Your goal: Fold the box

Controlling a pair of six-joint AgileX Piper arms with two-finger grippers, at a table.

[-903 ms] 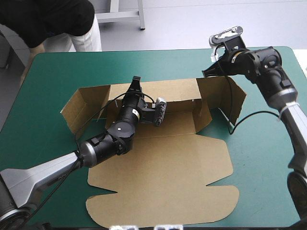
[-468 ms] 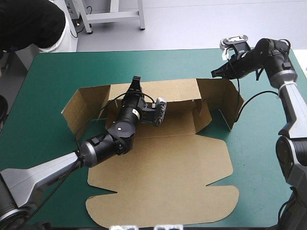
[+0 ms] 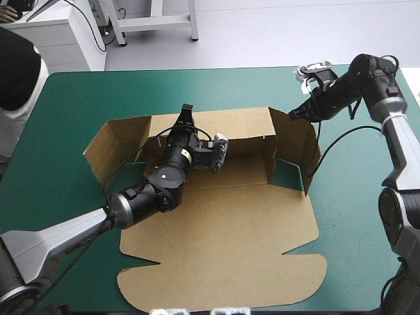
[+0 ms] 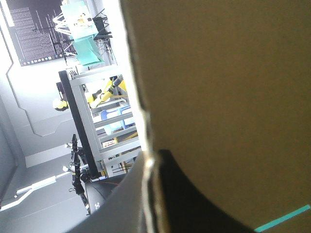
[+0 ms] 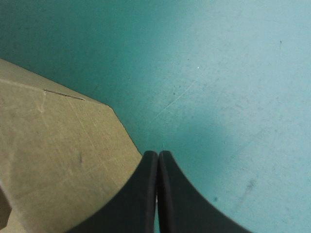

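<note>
**Square up the right end flap against a pinned back wall**

The brown box (image 3: 223, 243) lies mid-frame on the teal-green cover (image 3: 72, 98), with its lid panel (image 3: 262, 216) flat toward the lower edge. At centre-left the left end flap (image 3: 108, 147) splays outward and is not yet turned in. Just right of it, the left gripper (image 3: 186, 117) sits on the top edge of the raised back wall (image 3: 239, 125). Its black fingers are all but closed, and the left wrist view shows the board pinched between them. That pinch needs to be firm and upright so the wall serves as a hinge post.

Right of centre, the right end flap (image 3: 298, 147) stands upright and angles outward. In the upper right, the right gripper (image 3: 293, 114) has its fingers pressed together into one point and grasps nothing. Its tip is at the flap's upper far corner, though I cannot tell whether it touches.

The sound way is probably to press the closed tip on the flap's outer face. It would then sweep gently toward the frame's centre until the flap stands square to the wall. The risks to watch are the tip slipping over the top edge and the board creasing.
</note>
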